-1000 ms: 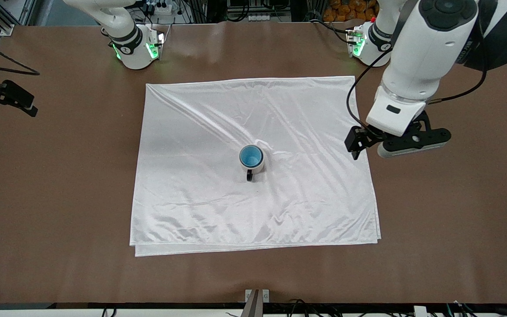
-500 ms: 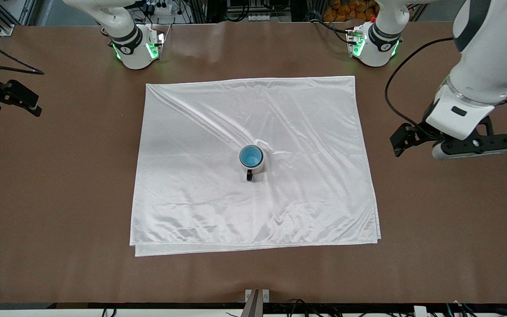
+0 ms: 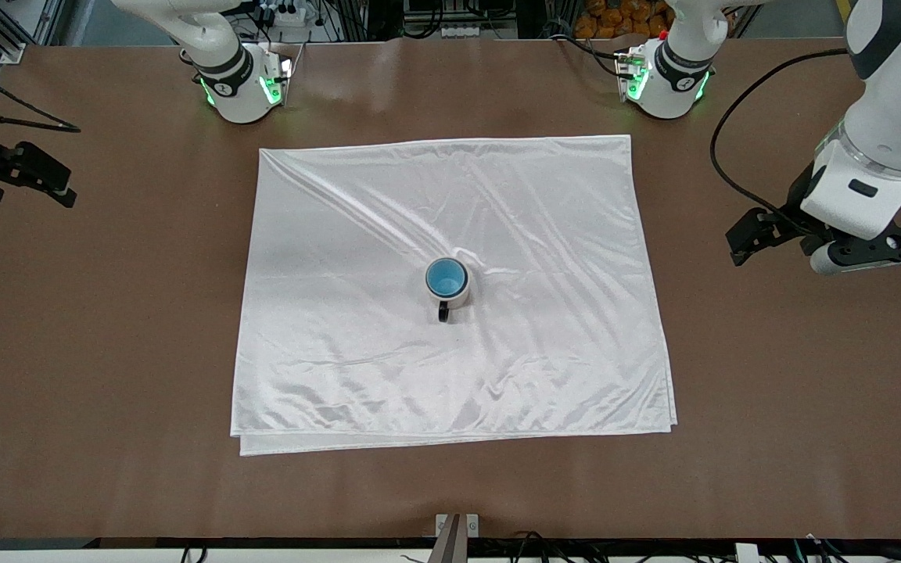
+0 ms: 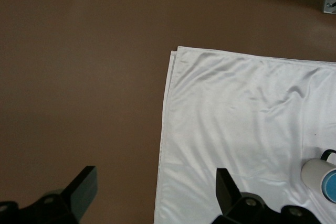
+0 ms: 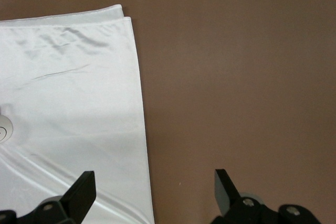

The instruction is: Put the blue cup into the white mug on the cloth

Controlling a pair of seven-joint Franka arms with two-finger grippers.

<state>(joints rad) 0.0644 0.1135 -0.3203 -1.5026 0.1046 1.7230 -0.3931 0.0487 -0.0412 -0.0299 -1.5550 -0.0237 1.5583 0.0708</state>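
The blue cup (image 3: 446, 277) sits upright inside the white mug (image 3: 457, 295), near the middle of the cloth (image 3: 388, 211). The mug's black handle points toward the front camera. My left gripper (image 3: 744, 242) is open and empty over bare table, just off the cloth's edge at the left arm's end. In the left wrist view its jaws (image 4: 155, 182) stand wide apart over that edge of the cloth (image 4: 236, 108), with the mug (image 4: 315, 171) and the blue cup (image 4: 332, 186) in it showing. My right gripper (image 3: 28, 188) is open and empty over the table's right-arm end; its wrist view (image 5: 152, 182) shows the cloth's edge (image 5: 68, 87).
The brown table (image 3: 771, 391) surrounds the cloth on all sides. The two arm bases (image 3: 239, 86) (image 3: 665, 78) stand along the edge farthest from the front camera. A small metal bracket (image 3: 456, 524) sits at the table's nearest edge.
My left gripper has moved off the cloth's edge and out toward the left arm's end of the table. The cup, mug and cloth have not moved. The right gripper has barely shifted.
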